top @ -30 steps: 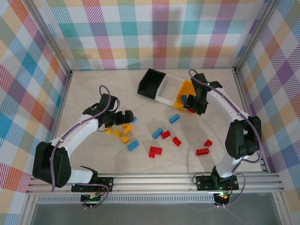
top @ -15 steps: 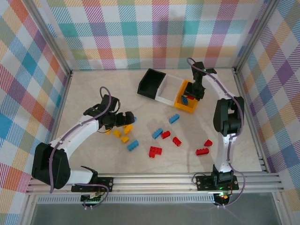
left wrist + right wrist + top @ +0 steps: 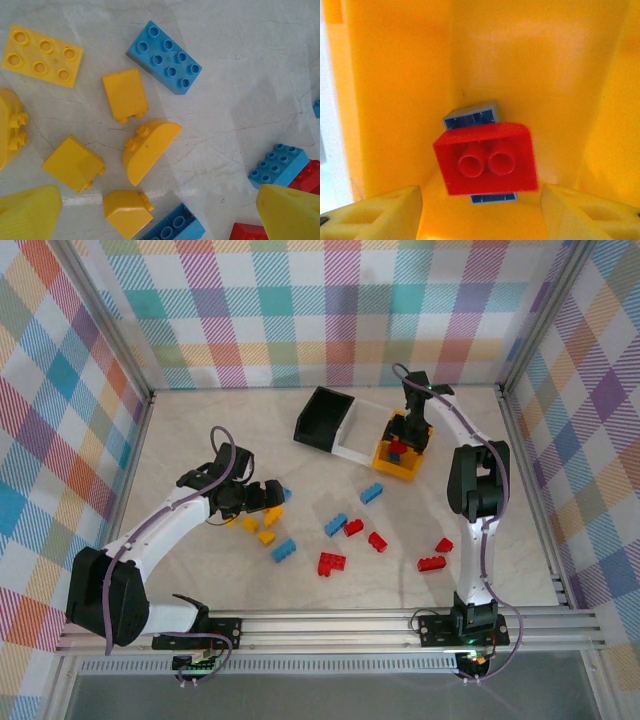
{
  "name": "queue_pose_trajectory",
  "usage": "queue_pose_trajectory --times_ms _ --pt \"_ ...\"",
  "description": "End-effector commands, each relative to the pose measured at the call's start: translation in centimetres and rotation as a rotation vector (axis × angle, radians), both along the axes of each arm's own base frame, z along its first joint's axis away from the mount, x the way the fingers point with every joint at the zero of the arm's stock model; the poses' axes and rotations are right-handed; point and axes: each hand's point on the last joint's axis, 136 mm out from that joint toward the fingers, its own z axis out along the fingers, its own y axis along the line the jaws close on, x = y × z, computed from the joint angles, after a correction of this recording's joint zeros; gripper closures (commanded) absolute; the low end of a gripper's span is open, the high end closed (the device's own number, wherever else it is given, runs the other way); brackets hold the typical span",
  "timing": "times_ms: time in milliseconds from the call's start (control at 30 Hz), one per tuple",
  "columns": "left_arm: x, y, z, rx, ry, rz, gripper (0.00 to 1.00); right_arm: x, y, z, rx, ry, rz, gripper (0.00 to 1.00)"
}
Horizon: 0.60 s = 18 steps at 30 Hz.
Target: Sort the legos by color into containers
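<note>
Orange-yellow plastic is surrounding the right end effector (image 3: 480, 220), which is hanging inside the orange-yellow bin (image 3: 400, 472) with its jaws standing apart, released. At the bottom of this bin, 1 red lego (image 3: 487, 159) is lying with its underside up on top of 1 blue lego (image 3: 470, 115). The yellow fingers (image 3: 370, 212) are not touching either of them. The white bin (image 3: 362, 430) is joining the orange-yellow bin on its left side, and the black bin (image 3: 322, 418) is standing beyond the white one.

The left end effector (image 3: 262, 498) is hovering well to the left of the orange-yellow bin, nearer to the arm bases, with its jaws wide apart and holding nothing. Under it, a group of yellow legos (image 3: 147, 150) and 1 blue 8-stud lego (image 3: 164, 56) are lying on the tabletop (image 3: 200, 570). Between this group and the orange-yellow bin, more blue legos (image 3: 335, 525) and red legos (image 3: 331, 564) are resting loose on the tabletop.
</note>
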Motion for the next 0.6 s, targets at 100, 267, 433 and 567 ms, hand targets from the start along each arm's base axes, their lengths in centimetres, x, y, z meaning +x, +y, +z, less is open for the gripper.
queue_pose_trajectory --times_ms 100,267,433,567 --pt "0.9 -1.0 1.2 -0.030 -0.039 -0.016 0.00 -2.0 0.1 3.4 0.027 -0.017 0.016 0.33" --pt "1.8 -1.9 1.5 -0.054 -0.057 -0.048 0.00 -6.1 1.3 6.3 0.101 -0.041 0.130 0.31" --pt "2.2 -2.8 1.9 -0.078 -0.069 -0.090 0.00 -13.1 3.4 6.7 0.117 -0.008 0.353 0.31" --pt "2.3 -3.2 2.0 -0.094 -0.076 -0.116 0.00 -19.0 5.4 6.2 0.156 0.008 0.539 0.31"
